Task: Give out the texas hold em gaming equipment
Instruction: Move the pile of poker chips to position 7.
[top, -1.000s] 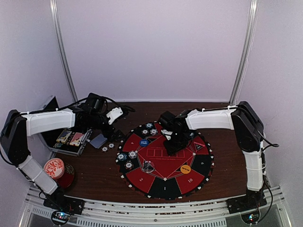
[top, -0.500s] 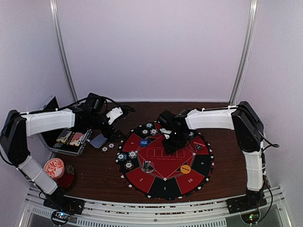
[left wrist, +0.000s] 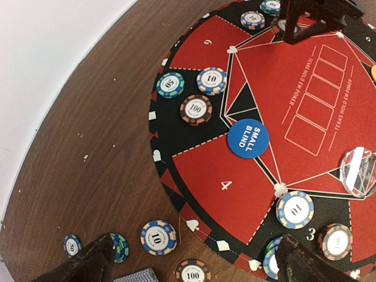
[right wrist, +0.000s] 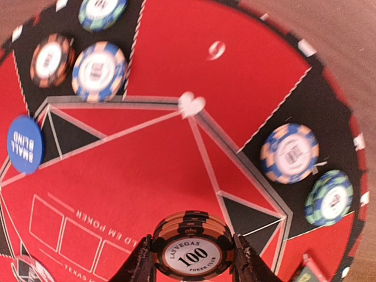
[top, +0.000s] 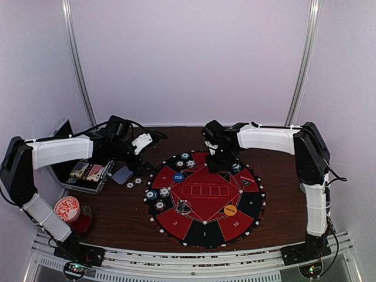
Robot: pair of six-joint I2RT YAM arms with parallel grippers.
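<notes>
We look down on a dark brown wooden table (top: pixel 282 200), enclosed by pale, softly lit lilac-white walls (top: pixel 194 59). Two slim metal poles (top: pixel 79 64) rise at its back corners, and a silver rail (top: pixel 188 267) edges the front.

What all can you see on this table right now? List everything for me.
Mat: one, red and black, round, centre of the table.
Chips: over a dozen, blue, teal and brown, grouped round the mat's rim, a few on the table left of it.
Chip stack: one, brown and black, in the right gripper.
Blue button: one, blue, mat's far left.
Orange button: one, orange, mat's near right.
Card: one, grey-blue, table left of the mat.
Case: one, black, open, far left.
Patterned disc: one, red and white, near left corner.
Clear piece: one, see-through, mat's near left.
Left gripper: black, open, above the loose chips.
Right gripper: black, shut on the chip stack, above the mat's far side.
</notes>
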